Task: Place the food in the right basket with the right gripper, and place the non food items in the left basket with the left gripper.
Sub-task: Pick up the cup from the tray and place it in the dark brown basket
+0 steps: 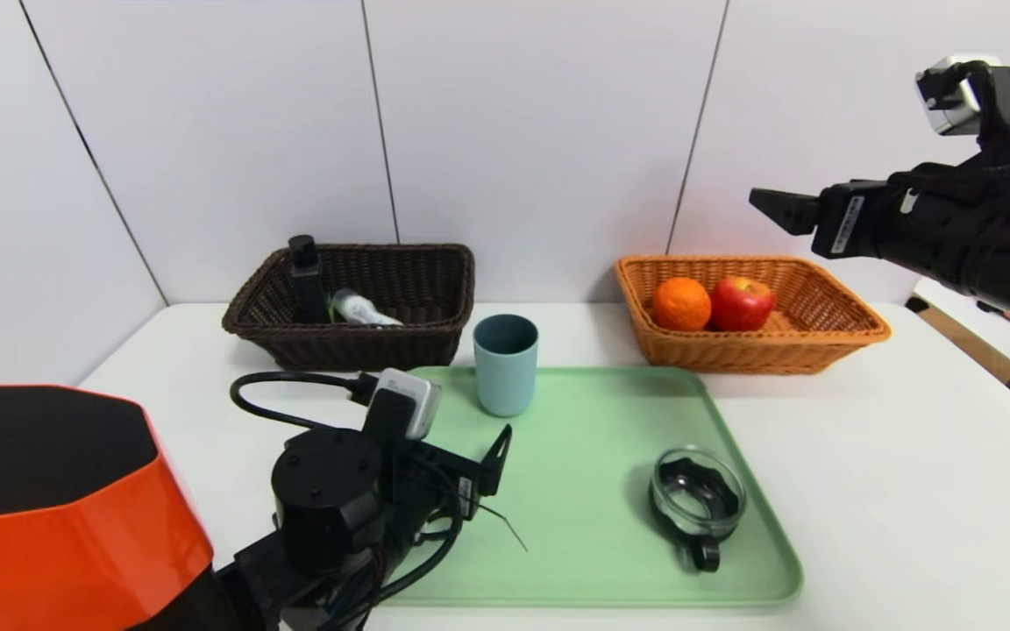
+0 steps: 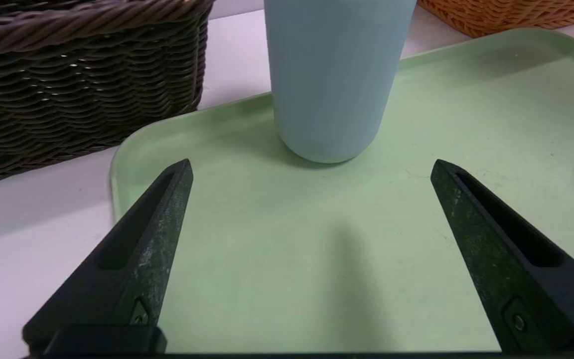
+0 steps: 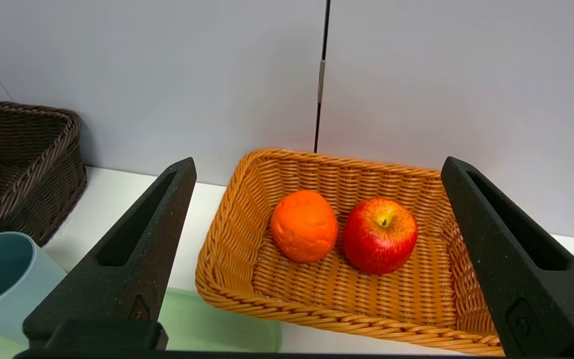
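Note:
The orange (image 1: pixel 681 303) (image 3: pixel 304 226) and the red apple (image 1: pixel 741 303) (image 3: pixel 380 235) lie side by side in the orange-tan right basket (image 1: pixel 856 326) (image 3: pixel 227 234). The dark brown left basket (image 1: pixel 435 289) (image 2: pixel 68 89) holds a black bottle (image 1: pixel 305 279) and a small white tube (image 1: pixel 363 309). A teal cup (image 1: pixel 505 364) (image 2: pixel 334 75) stands upright at the tray's far edge. A clear dish with a black insert (image 1: pixel 698 504) rests on the tray's near right. My left gripper (image 1: pixel 496 456) (image 2: pixel 312 167) is open, low over the tray, a short way before the cup. My right gripper (image 1: pixel 777 206) (image 3: pixel 319 164) hangs open, high above the right basket.
A green tray (image 1: pixel 593 543) (image 2: pixel 491 124) covers the middle of the white table (image 1: pixel 891 491). White wall panels stand close behind both baskets. The table's right edge (image 1: pixel 987 368) runs just beyond the right basket.

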